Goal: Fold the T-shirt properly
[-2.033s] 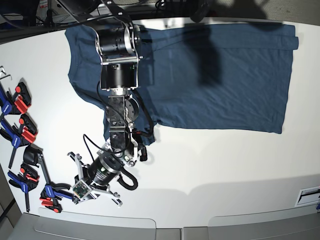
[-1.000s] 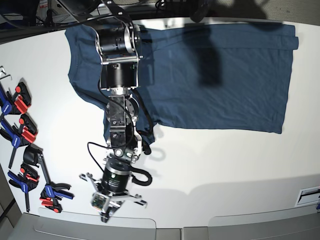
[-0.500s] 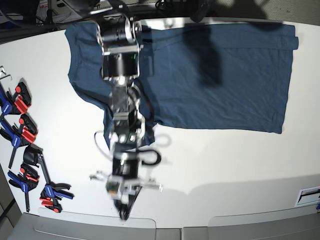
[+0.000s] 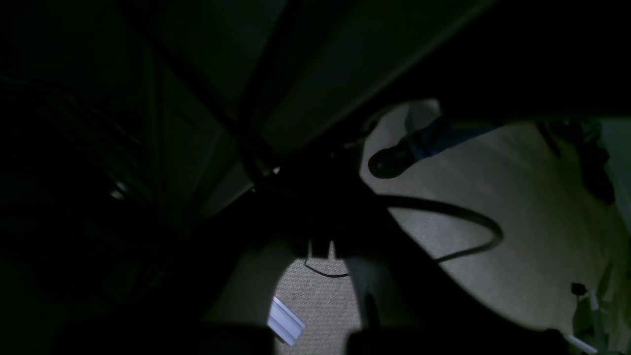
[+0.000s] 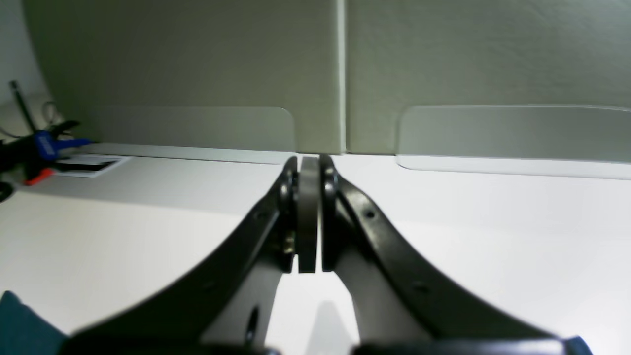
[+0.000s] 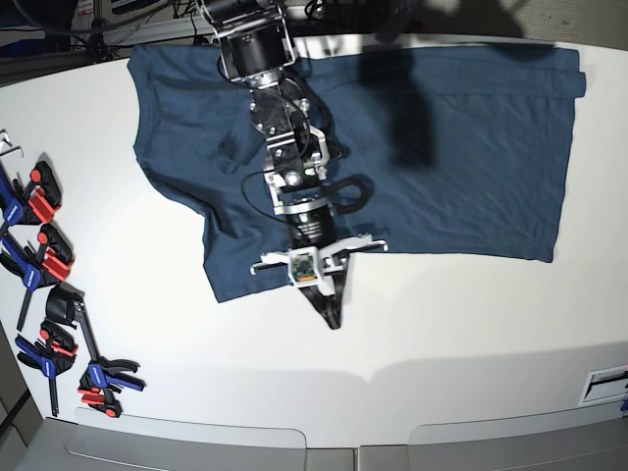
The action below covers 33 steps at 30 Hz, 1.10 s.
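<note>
**Blue shirt lies flat while one arm swings over it**

The T-shirt (image 6: 432, 147) is big, dark blue and plain, with no picture on it. It lies spread out on the far half of the white table (image 6: 471, 334). Its neck end is on the left of the base view and its bottom hem is on the right. One short sleeve reaches toward the near side, by the arm. The cloth looks mostly smooth, with small wrinkles near the sleeve.

The right gripper (image 6: 329, 312) hangs over the bare table, just past the near edge of the shirt. In the right wrist view its two black fingers (image 5: 266, 231) are pressed tight together, and nothing is between them. A small bit of blue cloth shows in the bottom corner there.

The left wrist view is very dark. The left gripper can only be seen in it as dark shapes, and it is closed.

Some red and blue clamps (image 6: 44, 255) lie along the left edge of the table.

Half a second ago the right arm pointed farther toward the near edge of the table. Now it has swung to the right and pulled back, so more of it is over the shirt. The shirt has not moved.
</note>
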### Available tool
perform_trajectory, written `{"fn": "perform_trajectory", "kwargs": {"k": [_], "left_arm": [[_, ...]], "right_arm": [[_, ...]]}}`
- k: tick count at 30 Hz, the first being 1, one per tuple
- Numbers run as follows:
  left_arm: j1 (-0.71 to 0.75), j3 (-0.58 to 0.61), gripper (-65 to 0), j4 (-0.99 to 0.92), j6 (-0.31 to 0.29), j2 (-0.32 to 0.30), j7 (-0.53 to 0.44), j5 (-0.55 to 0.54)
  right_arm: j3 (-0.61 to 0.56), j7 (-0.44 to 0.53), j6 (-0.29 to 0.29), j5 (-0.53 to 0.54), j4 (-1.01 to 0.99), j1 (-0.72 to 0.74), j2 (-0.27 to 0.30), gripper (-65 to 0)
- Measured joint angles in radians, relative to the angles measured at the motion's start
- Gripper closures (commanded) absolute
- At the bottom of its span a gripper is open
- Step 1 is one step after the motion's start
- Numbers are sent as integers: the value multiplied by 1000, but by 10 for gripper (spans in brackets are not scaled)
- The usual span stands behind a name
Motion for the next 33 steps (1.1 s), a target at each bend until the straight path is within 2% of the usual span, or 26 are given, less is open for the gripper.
{"fn": "perform_trajectory", "kwargs": {"k": [29,31,33], "left_arm": [[0,0,0,0,0,0,0,0],[0,0,0,0,0,0,0,0],[0,0,0,0,0,0,0,0]], "right_arm": [[-19,3,0,0,0,5,0,0],[-19,3,29,0,0,5,0,0],[-19,10,98,0,0,5,1,0]]}}
